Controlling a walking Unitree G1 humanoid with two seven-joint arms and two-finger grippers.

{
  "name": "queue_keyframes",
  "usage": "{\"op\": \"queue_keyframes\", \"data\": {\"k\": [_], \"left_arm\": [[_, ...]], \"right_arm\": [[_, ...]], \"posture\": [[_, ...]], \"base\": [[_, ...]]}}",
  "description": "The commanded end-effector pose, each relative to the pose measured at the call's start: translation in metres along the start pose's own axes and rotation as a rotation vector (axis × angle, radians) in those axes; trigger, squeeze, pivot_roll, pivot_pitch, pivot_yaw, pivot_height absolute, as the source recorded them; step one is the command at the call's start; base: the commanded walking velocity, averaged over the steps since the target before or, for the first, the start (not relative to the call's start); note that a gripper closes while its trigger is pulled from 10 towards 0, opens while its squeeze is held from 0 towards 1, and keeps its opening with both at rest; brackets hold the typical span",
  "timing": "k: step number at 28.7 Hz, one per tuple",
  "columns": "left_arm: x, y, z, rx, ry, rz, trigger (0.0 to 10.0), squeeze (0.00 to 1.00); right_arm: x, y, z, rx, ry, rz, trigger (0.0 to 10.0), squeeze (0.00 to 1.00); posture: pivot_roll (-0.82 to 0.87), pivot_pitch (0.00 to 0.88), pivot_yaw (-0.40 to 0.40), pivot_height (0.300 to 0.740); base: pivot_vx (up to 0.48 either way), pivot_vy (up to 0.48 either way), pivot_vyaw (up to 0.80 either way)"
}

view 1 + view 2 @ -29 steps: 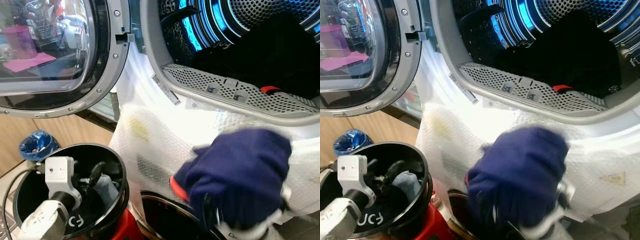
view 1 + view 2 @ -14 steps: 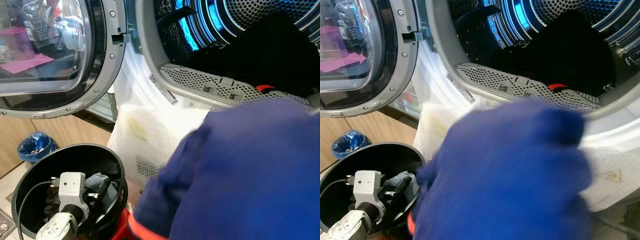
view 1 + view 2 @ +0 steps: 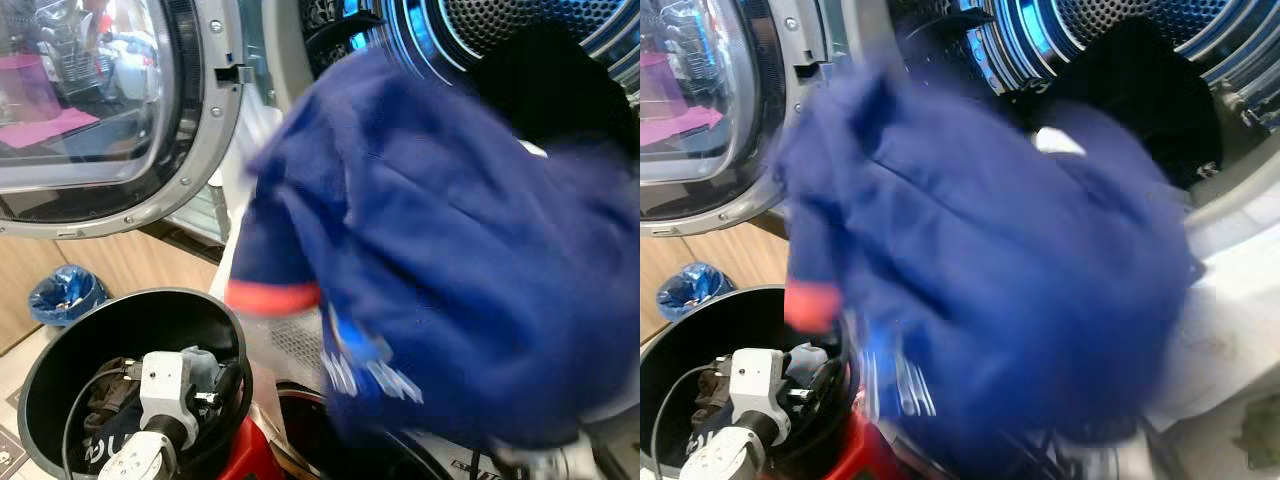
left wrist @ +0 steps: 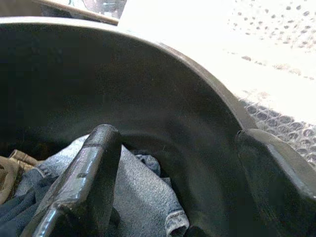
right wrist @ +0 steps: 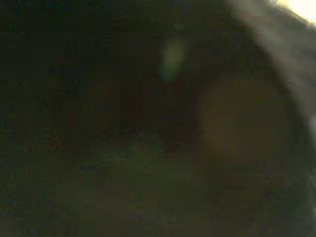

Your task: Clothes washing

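A large navy blue garment (image 3: 450, 250) with a red-orange cuff (image 3: 272, 296) and white lettering hangs blurred in mid-air in front of the open washing machine drum (image 3: 520, 40), covering most of the opening. Dark clothes (image 3: 1140, 80) already lie inside the blue-lit, perforated drum. The machine's round glass door (image 3: 90, 110) stands swung open to the left. The right gripper is hidden behind the garment, and its wrist view is nearly black, so whether its jaws are holding the garment cannot be told. Lower left, the left gripper (image 4: 173, 187) reaches down into a round black laundry bucket (image 3: 60, 350), jaws spread wide apart, one finger (image 4: 84, 182) resting on blue denim clothes (image 4: 133, 197) in the bucket. A small blue bag-lined bin (image 3: 62, 294) stands on the tiled floor (image 3: 130, 265) beyond the bucket.
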State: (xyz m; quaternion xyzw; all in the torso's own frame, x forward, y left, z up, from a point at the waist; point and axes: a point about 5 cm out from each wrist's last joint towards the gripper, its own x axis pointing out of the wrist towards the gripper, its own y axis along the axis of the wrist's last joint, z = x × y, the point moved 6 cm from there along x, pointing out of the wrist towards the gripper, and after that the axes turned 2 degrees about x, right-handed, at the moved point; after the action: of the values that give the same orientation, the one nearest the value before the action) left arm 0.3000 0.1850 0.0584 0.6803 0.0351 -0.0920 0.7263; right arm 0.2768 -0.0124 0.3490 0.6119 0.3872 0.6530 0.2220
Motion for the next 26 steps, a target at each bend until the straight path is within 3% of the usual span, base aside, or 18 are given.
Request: {"op": "queue_keyframes", "data": {"k": [1, 3, 6, 8, 9, 10, 12, 13, 14, 15, 16, 18, 20, 23, 25, 26], "left_arm": [[-0.001, -0.005, 0.001, 0.005, 0.002, -0.007, 10.0, 0.00], [0.000, -0.006, 0.005, -0.005, -0.001, -0.004, 10.0, 0.00], [0.001, -0.008, 0.009, -0.018, -0.006, -0.001, 10.0, 0.00], [0.001, -0.008, 0.010, -0.035, 0.001, 0.002, 10.0, 0.00], [0.002, -0.009, 0.011, -0.039, 0.002, 0.001, 10.0, 0.00], [0.002, -0.009, 0.012, -0.040, 0.002, 0.001, 10.0, 0.00], [0.002, -0.010, 0.013, -0.048, 0.008, -0.002, 10.0, 0.00], [0.002, -0.010, 0.013, -0.050, 0.010, -0.002, 10.0, 0.00], [0.001, -0.011, 0.013, -0.054, 0.014, -0.002, 10.0, 0.00], [0.000, -0.011, 0.013, -0.057, 0.017, -0.003, 10.0, 0.00], [0.000, -0.012, 0.013, -0.062, 0.022, -0.003, 10.0, 0.00], [-0.001, -0.012, 0.013, -0.069, 0.030, -0.003, 10.0, 0.00], [-0.001, -0.013, 0.012, -0.071, 0.037, -0.002, 10.0, 0.00], [-0.001, -0.012, 0.011, -0.074, 0.045, 0.001, 10.0, 0.00], [0.000, -0.012, 0.011, -0.073, 0.047, 0.001, 10.0, 0.00], [0.000, -0.012, 0.011, -0.069, 0.046, -0.001, 10.0, 0.00]], "right_arm": [[0.003, 0.018, 0.023, -0.075, -0.063, 0.006, 0.0, 0.00], [0.013, 0.047, 0.053, -0.175, -0.148, 0.008, 0.0, 0.00], [0.026, 0.080, 0.077, -0.297, -0.227, -0.028, 0.0, 0.00], [0.029, 0.103, 0.100, -0.365, -0.379, -0.048, 0.0, 0.00], [0.022, 0.121, 0.118, -0.418, -0.565, -0.036, 0.0, 0.00], [0.018, 0.131, 0.124, -0.428, -0.645, -0.008, 0.0, 0.00], [-0.016, 0.174, 0.140, -0.430, -0.998, 0.159, 0.0, 0.00], [-0.033, 0.186, 0.143, -0.414, -1.127, 0.217, 0.0, 0.00], [-0.068, 0.207, 0.143, -0.442, -1.359, 0.297, 0.0, 0.00], [-0.092, 0.222, 0.137, -0.464, -1.489, 0.369, 0.0, 0.00], [-0.125, 0.241, 0.123, -0.502, -1.652, 0.484, 0.0, 0.00], [-0.162, 0.258, 0.103, -0.547, -1.835, 0.623, 0.0, 0.00], [-0.178, 0.266, 0.091, -0.600, -1.925, 0.671, 0.0, 0.00], [-0.178, 0.268, 0.087, -0.706, -1.955, 0.629, 0.0, 0.00], [-0.174, 0.252, 0.101, -0.736, -1.945, 0.503, 0.0, 0.00], [-0.170, 0.241, 0.111, -0.727, -1.928, 0.438, 0.9, 0.00]], "posture": [[0.02, 0.044, -0.009, 0.740], [0.02, 0.042, -0.012, 0.740], [0.03, 0.032, -0.023, 0.740], [0.03, 0.025, -0.027, 0.740], [0.03, 0.024, -0.029, 0.740], [0.03, 0.023, -0.028, 0.740], [0.04, 0.018, -0.032, 0.740], [0.04, 0.019, -0.031, 0.740], [0.04, 0.019, -0.032, 0.740], [0.05, 0.018, -0.035, 0.740], [0.05, 0.018, -0.035, 0.740], [0.05, 0.017, -0.038, 0.740], [0.05, 0.018, -0.037, 0.740], [0.04, 0.023, -0.035, 0.740], [0.04, 0.027, -0.028, 0.740], [0.03, 0.027, -0.026, 0.740]], "base": [[0.000, 0.000, 0.00], [0.000, 0.000, 0.00], [0.000, 0.000, 0.00], [0.000, 0.000, 0.00], [0.000, 0.000, 0.00], [0.000, 0.000, 0.00], [0.000, 0.000, 0.00], [0.000, 0.000, 0.00], [0.000, 0.000, 0.00], [0.000, 0.000, 0.00], [0.000, 0.000, 0.00], [0.000, 0.000, 0.00], [0.000, 0.000, 0.00], [0.000, 0.000, 0.00], [0.000, 0.000, 0.00], [0.000, 0.000, 0.00]]}}
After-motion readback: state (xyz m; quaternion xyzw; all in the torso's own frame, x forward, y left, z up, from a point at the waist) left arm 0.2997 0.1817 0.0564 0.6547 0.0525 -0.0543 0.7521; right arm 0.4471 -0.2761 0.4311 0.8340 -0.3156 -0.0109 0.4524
